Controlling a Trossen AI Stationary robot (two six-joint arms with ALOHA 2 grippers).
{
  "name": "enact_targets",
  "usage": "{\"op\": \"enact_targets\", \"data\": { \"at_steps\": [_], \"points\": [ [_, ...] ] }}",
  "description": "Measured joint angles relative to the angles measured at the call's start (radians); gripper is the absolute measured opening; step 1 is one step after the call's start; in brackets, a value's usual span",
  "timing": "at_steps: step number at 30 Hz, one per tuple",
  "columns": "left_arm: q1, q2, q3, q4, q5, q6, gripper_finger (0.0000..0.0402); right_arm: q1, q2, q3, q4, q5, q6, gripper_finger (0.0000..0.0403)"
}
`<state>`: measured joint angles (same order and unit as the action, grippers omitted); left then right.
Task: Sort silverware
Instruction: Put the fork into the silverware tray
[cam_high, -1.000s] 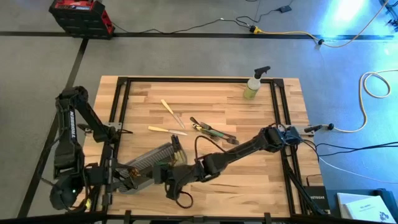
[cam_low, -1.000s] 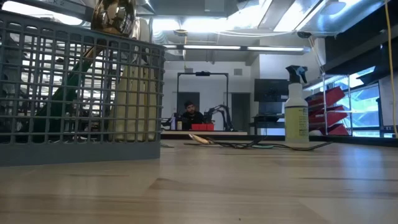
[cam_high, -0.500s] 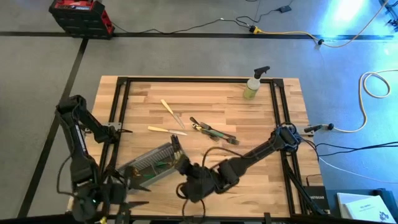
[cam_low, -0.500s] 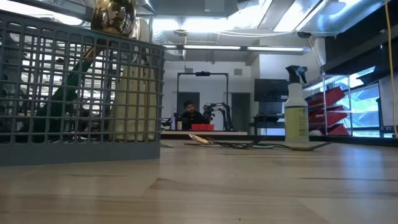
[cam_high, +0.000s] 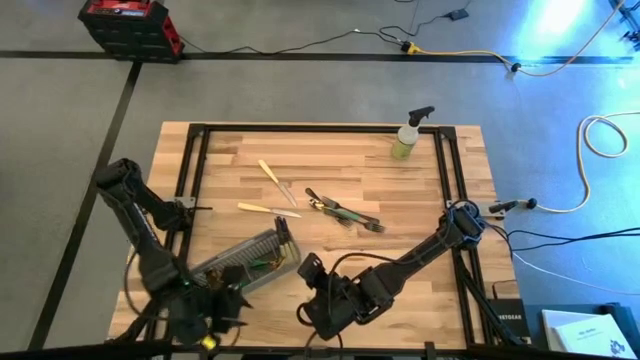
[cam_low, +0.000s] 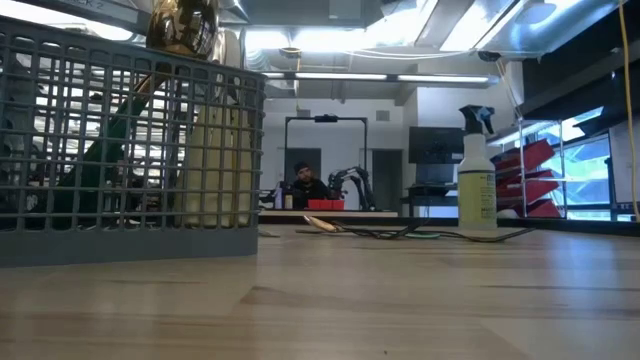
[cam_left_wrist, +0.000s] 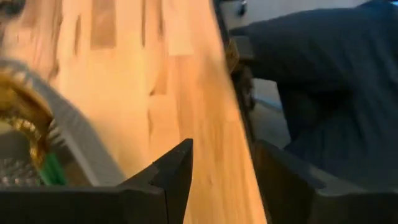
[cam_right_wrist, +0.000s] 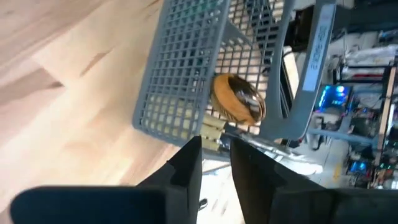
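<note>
Near the front edge of the pale wooden plank table (cam_high: 400, 180), both dark arms are folded low. The right arm reaches from its base at the table's right side diagonally across to the front centre, its wrist bent so that the right end effector (cam_high: 312, 268) faces the grey wire-mesh caddy (cam_high: 245, 262) from just beside it. In the right wrist view its two dark fingers (cam_right_wrist: 186, 163) stand close together with only a narrow gap between them and nothing gripped; the caddy's open mouth lies just ahead, showing a gold-coloured spoon head (cam_right_wrist: 238, 98) and cream handles (cam_right_wrist: 211, 132) inside.

The left arm bends down from its base at the table's left side to the front left corner, where the left end effector (cam_high: 222, 305) sits low beside the caddy's near end. Its fingers (cam_left_wrist: 177, 171) are apart with bare wood between them, holding nothing.

The caddy stands upright, at a slant to the table's edge. Farther back on the table, loose silverware remains: two cream-handled pieces (cam_high: 270, 190) left of centre and a small cluster of dark- and green-handled pieces (cam_high: 342, 211) at the middle. A yellow-green spray bottle (cam_high: 407, 135) stands upright near the back edge, well apart from both arms.
</note>
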<state>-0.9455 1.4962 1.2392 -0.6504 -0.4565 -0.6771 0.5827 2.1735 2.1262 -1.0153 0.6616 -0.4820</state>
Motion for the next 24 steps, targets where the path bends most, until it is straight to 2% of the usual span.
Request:
{"op": "enact_targets", "data": {
  "at_steps": [4, 10, 17, 24],
  "points": [
    [0.018, 0.021, 0.0, -0.041, 0.048, -0.01, 0.0155, -0.001, 0.0, 0.0, -0.019, 0.0, 0.022, 0.0066],
    [0.016, 0.018, 0.001, -0.151, 0.103, -0.132, 0.0155, 0.0, 0.0, 0.0, -0.029, 0.0, 0.03, 0.0066],
    [-0.01, 0.016, 0.04, -0.229, 0.165, -0.199, 0.0155, 0.0, 0.0, 0.0, -0.03, 0.0, 0.032, 0.0066],
    [-0.052, 0.018, 0.124, -0.502, 0.167, -0.355, 0.0155, 0.0, -0.001, 0.0, -0.032, 0.0, 0.032, 0.0066]
  ]
}}
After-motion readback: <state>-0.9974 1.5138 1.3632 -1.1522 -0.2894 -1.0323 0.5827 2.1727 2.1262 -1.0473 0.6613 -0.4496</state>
